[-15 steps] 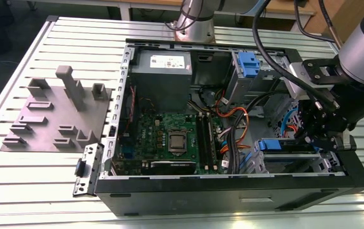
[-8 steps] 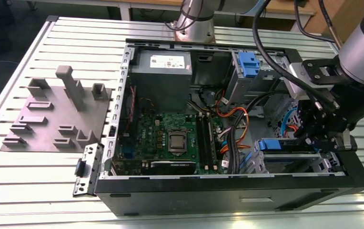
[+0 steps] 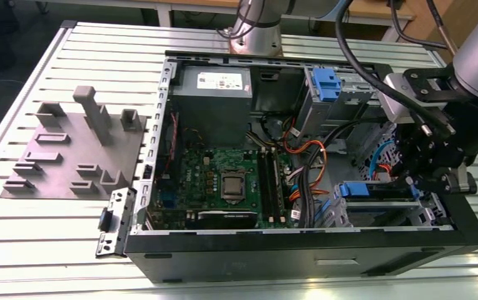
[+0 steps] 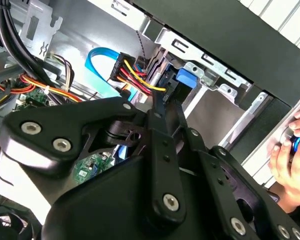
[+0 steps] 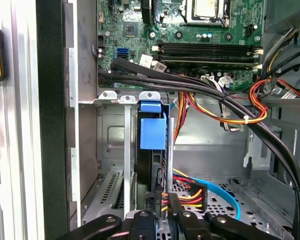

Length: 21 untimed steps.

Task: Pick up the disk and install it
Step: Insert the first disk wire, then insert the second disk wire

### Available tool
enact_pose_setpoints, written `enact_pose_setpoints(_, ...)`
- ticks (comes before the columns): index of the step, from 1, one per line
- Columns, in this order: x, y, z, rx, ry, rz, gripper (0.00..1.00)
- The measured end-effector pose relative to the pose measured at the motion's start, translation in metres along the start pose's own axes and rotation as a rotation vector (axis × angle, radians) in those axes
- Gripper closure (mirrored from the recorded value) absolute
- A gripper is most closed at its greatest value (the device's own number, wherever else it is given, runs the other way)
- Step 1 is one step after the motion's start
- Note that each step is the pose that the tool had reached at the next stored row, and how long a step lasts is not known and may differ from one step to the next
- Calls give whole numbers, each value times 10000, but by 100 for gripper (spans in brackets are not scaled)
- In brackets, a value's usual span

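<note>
the step in hand looks like the install itself: the disk (image 3: 376,190) sits with its blue bracket at the mouth of the drive cage (image 3: 389,215), in the corner of the open computer case (image 3: 306,247) nearest the exterior view's right. the gripper (image 3: 413,181) hangs just beside that cage, right at the bracket's end. in the first wrist view the disk (image 5: 153,132) stands edge-on, blue tab showing, directly ahead of the gripper (image 5: 160,207), whose dark fingers (image 5: 175,205) lie close together at the disk's near end. i judge them not closed on it, though the gap itself is partly hidden. seating it fully calls for a straight push along the cage rails, keeping clear of the red-and-yellow power cable (image 5: 187,192) beside the disk. a person's hand (image 4: 290,157) rests outside the case wall in the second wrist view.
</note>
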State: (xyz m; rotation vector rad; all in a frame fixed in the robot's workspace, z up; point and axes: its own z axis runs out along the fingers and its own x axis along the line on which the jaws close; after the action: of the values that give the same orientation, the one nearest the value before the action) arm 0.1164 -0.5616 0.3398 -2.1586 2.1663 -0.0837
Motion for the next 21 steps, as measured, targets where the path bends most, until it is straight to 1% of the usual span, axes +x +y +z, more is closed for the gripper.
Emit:
enact_pose_setpoints(1, 0, 0, 0, -1, 0, 0, 78)
enact_pose_setpoints(2, 0, -1, -1, -1, 1, 0, 84)
enact_pose_setpoints(3, 0, 0, -1, -1, 1, 0, 84)
enact_pose_setpoints(4, 0, -1, -1, -1, 2, -1, 89)
enact_pose_setpoints(18, 0, -2, -1, -1, 3, 0, 89)
enact_pose_setpoints(21, 0, 19, -4, -1, 3, -1, 89)
